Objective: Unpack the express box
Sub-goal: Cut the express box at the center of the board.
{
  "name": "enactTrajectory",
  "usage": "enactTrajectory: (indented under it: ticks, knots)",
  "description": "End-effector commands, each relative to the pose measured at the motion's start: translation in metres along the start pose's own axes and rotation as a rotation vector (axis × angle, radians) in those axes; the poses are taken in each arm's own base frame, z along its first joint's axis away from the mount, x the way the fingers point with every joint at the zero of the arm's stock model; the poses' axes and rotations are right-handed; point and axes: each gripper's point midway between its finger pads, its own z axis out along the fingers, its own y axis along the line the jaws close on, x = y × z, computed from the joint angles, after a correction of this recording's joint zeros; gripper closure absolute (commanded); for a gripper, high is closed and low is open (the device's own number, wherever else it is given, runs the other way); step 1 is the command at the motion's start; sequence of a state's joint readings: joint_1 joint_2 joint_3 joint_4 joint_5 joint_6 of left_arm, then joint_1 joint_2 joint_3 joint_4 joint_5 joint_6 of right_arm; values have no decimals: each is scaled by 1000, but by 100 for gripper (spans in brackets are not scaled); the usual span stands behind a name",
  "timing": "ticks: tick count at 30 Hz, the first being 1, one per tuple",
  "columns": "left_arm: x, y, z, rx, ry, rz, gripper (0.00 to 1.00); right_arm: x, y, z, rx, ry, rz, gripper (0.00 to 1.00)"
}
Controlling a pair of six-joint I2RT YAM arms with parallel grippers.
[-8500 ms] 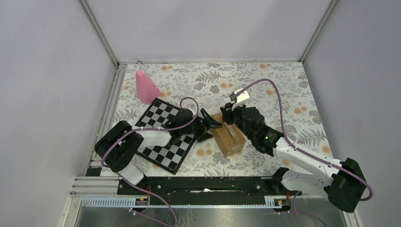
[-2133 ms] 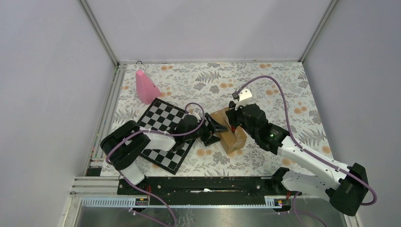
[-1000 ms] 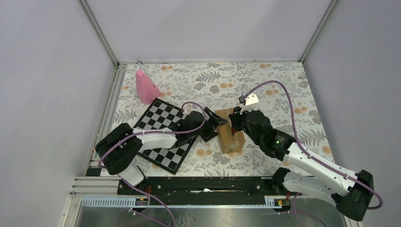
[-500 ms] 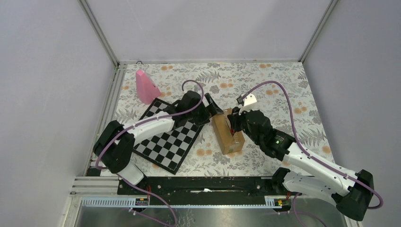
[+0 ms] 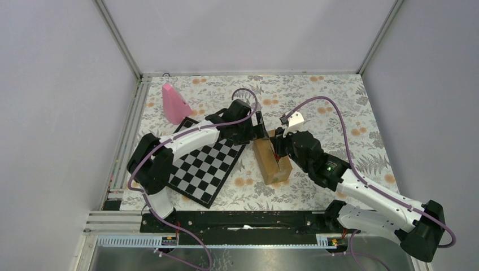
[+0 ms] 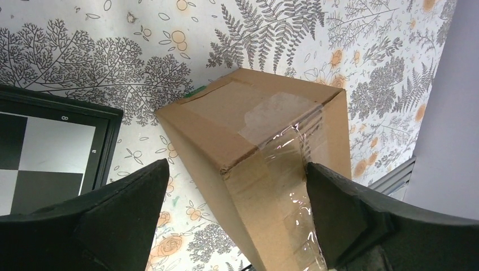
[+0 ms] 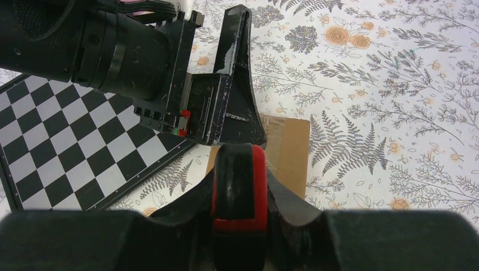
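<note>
One express box (image 5: pixel 271 164) sat near the centre of the table (image 5: pixel 339 113), with one chessboard (image 5: pixel 206 166) at its 9 o'clock and one pink cone (image 5: pixel 174 104) at 10. The left gripper (image 6: pixel 233 172) was spread apart over the box; the right gripper (image 5: pixel 278 151) was clamped on one red-and-black tool (image 7: pixel 238 206).

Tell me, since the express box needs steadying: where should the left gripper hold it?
Clamp the express box by its far left corner, from above. It lies flat, and its far end is wider than the open left gripper.
</note>
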State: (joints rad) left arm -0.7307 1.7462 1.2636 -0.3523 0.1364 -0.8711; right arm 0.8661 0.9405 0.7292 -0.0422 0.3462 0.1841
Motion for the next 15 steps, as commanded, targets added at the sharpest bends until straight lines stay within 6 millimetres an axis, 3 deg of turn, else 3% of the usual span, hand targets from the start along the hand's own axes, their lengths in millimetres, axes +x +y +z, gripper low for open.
enactTrajectory:
  ticks: [1, 10, 15]
  knots:
    - [0, 21, 6, -75, 6, 45, 1, -1, 12, 1, -50, -7, 7, 100]
    - [6, 31, 11, -25, -67, -198, 30, 0, 12, 1, -43, -2, 27, 100]
    - [3, 42, 5, -48, -136, -298, 36, -3, 11, 0, -35, -5, 22, 100]
